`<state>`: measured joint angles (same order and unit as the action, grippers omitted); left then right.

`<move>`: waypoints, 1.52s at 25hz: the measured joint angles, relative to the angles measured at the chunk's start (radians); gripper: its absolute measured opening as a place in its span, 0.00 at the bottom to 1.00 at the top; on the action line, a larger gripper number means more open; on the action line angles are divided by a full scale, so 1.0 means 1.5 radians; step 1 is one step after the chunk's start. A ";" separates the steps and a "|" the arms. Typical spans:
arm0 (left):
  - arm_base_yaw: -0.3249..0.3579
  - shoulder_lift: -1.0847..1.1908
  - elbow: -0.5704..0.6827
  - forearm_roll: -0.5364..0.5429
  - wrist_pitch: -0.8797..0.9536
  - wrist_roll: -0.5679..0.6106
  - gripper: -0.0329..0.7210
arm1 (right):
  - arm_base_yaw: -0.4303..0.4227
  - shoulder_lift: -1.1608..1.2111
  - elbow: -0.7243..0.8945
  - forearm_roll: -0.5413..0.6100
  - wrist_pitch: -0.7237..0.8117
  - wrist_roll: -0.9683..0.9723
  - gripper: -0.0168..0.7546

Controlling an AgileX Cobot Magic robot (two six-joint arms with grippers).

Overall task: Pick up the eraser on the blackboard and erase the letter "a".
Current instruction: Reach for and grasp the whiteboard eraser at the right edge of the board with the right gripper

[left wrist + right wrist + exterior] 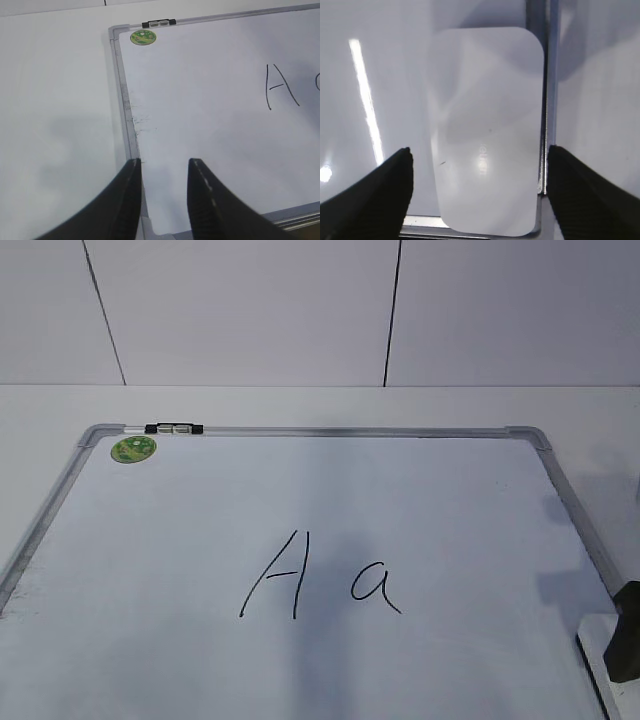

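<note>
The blackboard (420, 500) is a white dry-erase board with a grey frame, lying flat on the table. The lowercase letter "a" (374, 587) is written near its middle, right of a capital "A" (275, 575). The eraser (485, 120), a flat white rounded block with faint grey lettering, lies in the board's near right corner against the frame; it also shows in the exterior view (597, 652). My right gripper (480, 167) is open above it, one finger on each side, apart from it. My left gripper (164, 170) is open and empty over the board's left frame (131, 125).
A black-and-white marker (175, 428) lies on the far frame rail next to a round green sticker (133, 449). The white table (320, 405) surrounds the board, and a white panelled wall stands behind. A dark part of the right arm (628, 632) shows at the exterior view's right edge.
</note>
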<state>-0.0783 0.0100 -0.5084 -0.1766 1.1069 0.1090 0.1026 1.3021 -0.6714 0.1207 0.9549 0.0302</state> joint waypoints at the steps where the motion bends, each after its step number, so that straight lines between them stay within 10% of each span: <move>1: 0.000 0.000 0.000 0.000 0.000 0.000 0.36 | 0.000 0.000 0.000 0.000 -0.003 0.000 0.84; 38: 0.000 0.000 0.000 -0.001 0.000 0.000 0.36 | 0.000 0.052 0.000 -0.003 -0.038 -0.006 0.82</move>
<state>-0.0783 0.0100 -0.5084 -0.1775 1.1069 0.1090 0.1026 1.3807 -0.6710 0.1165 0.8974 0.0211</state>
